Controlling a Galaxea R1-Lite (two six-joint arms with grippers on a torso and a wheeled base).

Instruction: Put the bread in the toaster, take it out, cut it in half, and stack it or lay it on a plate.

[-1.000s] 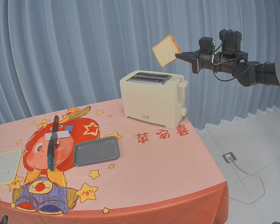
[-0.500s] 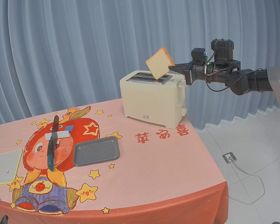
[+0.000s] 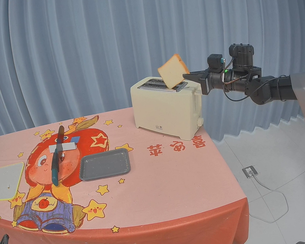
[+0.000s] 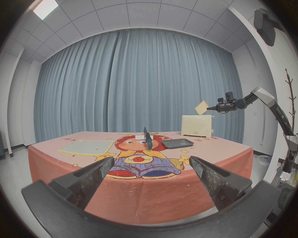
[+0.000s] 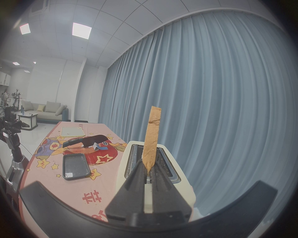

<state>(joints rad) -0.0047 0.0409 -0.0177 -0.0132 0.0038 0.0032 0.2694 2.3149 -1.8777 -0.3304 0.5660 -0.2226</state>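
pinching the bread [image 3: 173, 71] by one edge in the right gripper [image 3: 185, 75], fingers closed tight on it, leaving most of the bread sticking out ahead of the tips. holding it on edge and tilted, one corner pointing down, probably for letting a narrow side lead into a slot. reaching in level from the robot's right, above the toaster [image 3: 165, 108], with the arm clear of the casing. along the right wrist view, lining up the thin profile of the bread [image 5: 152, 139] with the length of the slots. hovering with the low corner right at the top opening, contact not being clear, nor which of the two slots.

finding the toaster at the far right of the table [image 3: 167, 184], its lever [image 3: 200, 91] on the end facing the arm, likely handy for pressing afterwards. leaving the left gripper [image 4: 151, 161] low at the near left corner, fingers spread wide, holding nothing.

lying well apart to the left for the later steps: the knife [image 3: 56, 158] propped on a small white block [image 3: 62, 147], likely for an easier grip on the handle, the grey tray [image 3: 104, 164] just beside it serving as the plate, and the cutting board [image 3: 2, 182] at the left edge. judging the task as barely into its first step.
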